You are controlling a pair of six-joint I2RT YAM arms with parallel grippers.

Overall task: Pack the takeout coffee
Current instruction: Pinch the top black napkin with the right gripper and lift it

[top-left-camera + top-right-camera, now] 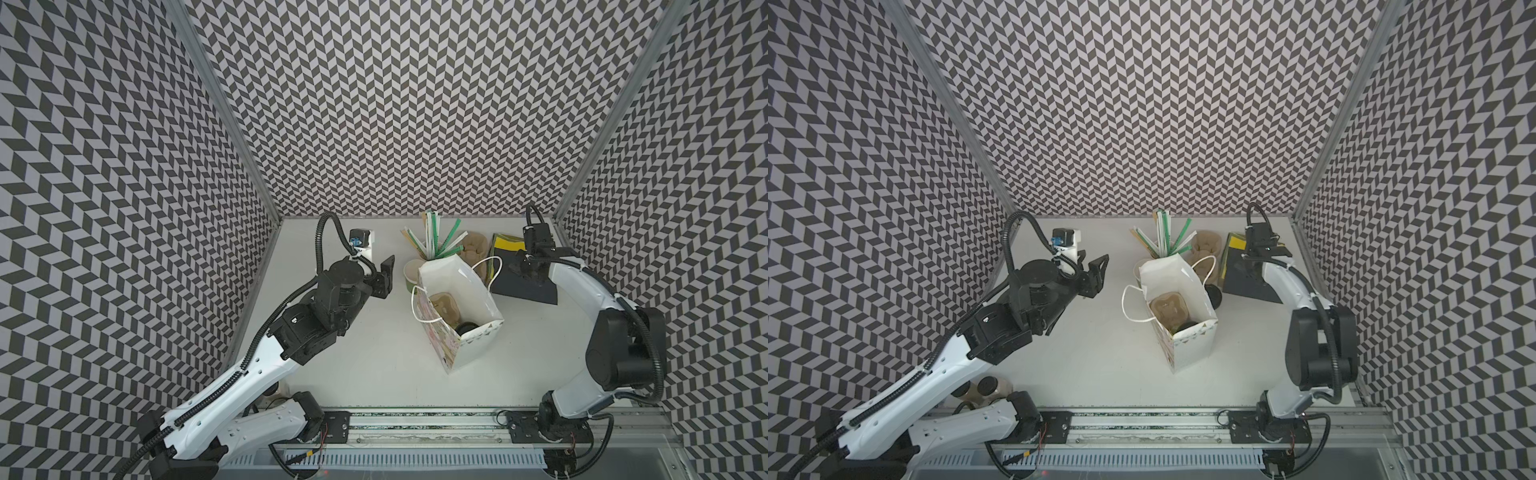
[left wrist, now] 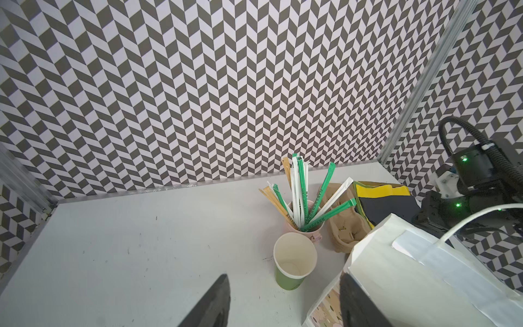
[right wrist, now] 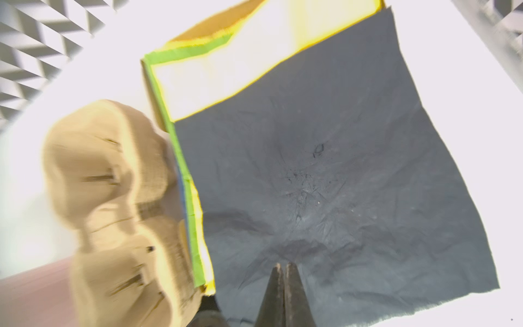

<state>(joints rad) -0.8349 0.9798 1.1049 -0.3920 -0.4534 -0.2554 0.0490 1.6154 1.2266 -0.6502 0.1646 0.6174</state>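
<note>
The takeout coffee stands inside the white paper bag (image 1: 478,349). Only its black lid (image 1: 466,328) (image 1: 1187,327) shows in both top views, next to a brown cup carrier (image 1: 444,307) in the bag. My left gripper (image 1: 385,276) (image 2: 284,294) is open and holds nothing. It hovers left of the bag, facing a lidless green cup (image 2: 294,260). My right gripper (image 1: 528,270) (image 3: 283,264) is shut at the back right. Its tips point down onto a black paper sheet (image 3: 339,170). Whether they pinch the sheet I cannot tell.
A pink cup of straws (image 2: 304,226) and a stack of brown carriers (image 2: 342,226) stand behind the bag. A yellow-edged box (image 1: 505,243) lies under the black sheet at the back right. Brown cups (image 1: 984,386) sit under the left arm near the front rail.
</note>
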